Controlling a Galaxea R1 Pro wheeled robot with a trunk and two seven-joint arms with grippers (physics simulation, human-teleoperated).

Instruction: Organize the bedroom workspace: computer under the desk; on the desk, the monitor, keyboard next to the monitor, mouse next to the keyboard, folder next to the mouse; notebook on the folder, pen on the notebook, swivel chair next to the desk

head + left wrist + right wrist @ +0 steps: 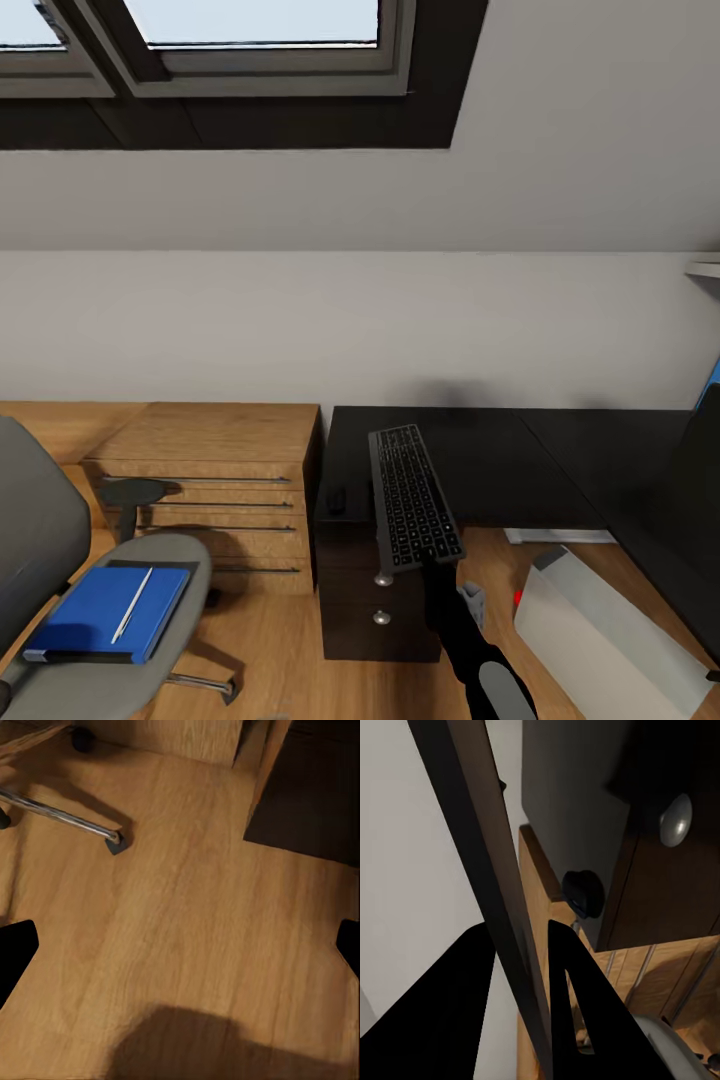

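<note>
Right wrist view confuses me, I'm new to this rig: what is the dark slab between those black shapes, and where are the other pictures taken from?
That camera sits on the robot's right arm, looking along its fingers. The slab is the keyboard seen edge-on, clamped by the right gripper. Beyond it are the mouse and a drawer knob.

The head view looks down from the robot's head: the keyboard is over the desk, its near end in the right gripper, with the mouse beside it. The folder, with the pen on it, lies on the swivel chair.

The left wrist view shows the open left gripper above the floor.
</note>
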